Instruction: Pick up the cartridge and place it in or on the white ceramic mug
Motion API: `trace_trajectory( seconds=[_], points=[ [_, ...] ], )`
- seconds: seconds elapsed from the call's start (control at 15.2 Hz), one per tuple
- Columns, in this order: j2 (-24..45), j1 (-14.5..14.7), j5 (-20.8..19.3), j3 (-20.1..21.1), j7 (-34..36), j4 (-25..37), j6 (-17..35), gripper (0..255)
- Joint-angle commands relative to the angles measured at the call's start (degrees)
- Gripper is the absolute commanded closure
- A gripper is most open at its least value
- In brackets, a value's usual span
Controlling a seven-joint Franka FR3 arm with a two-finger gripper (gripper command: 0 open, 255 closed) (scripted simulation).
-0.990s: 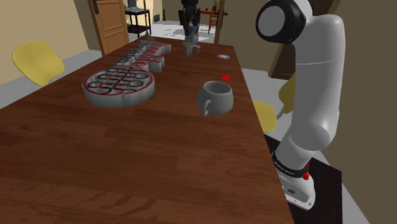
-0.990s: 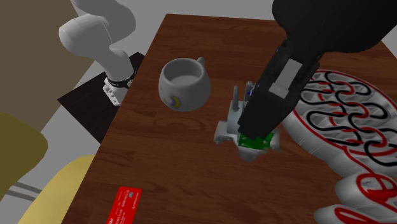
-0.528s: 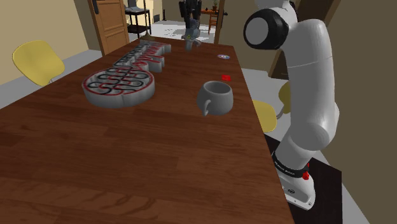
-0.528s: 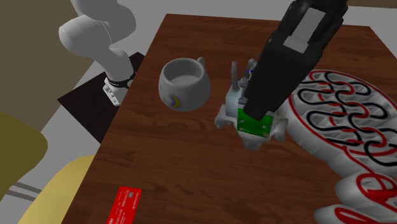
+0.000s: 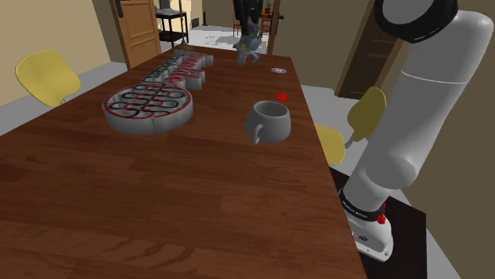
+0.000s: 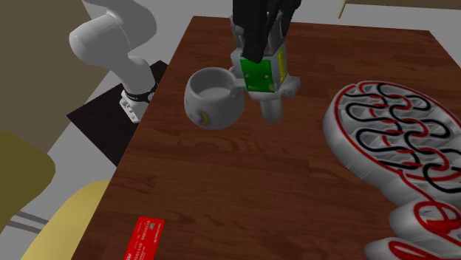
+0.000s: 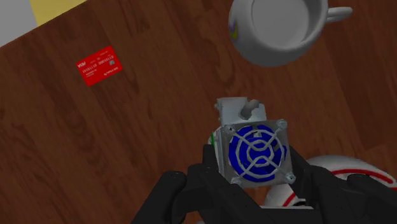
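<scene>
Aloft, the cartridge (image 6: 262, 77) is gripped between the closed jaws.
Its grey housing, with a blue grille and a green board, is held clear of the dark wooden surface (image 6: 222, 192), near the white mug (image 6: 214, 97) but not over its mouth. A red card (image 6: 145, 238) is seen lying flat near the surface's edge, well apart from a grey-and-red knotwork piece (image 6: 399, 140).

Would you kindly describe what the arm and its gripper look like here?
The arm is glossy white with thick, rounded links and a dark ring at the joint. Near its foot sits a black band with small pale markings and a red tab. The gripper is all black, with two angular fingers.
</scene>
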Motion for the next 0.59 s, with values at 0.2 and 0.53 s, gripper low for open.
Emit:
trace_trajectory(
  seconds=[0.2, 0.53],
  points=[
    [-11.62, 2.1, -0.2, 1.97, 4.12, -12.7, 0.88, 255],
    [-20.79, 3.66, 0.53, 4.37, 8.15, -20.77, -0.44, 255]
  ],
)
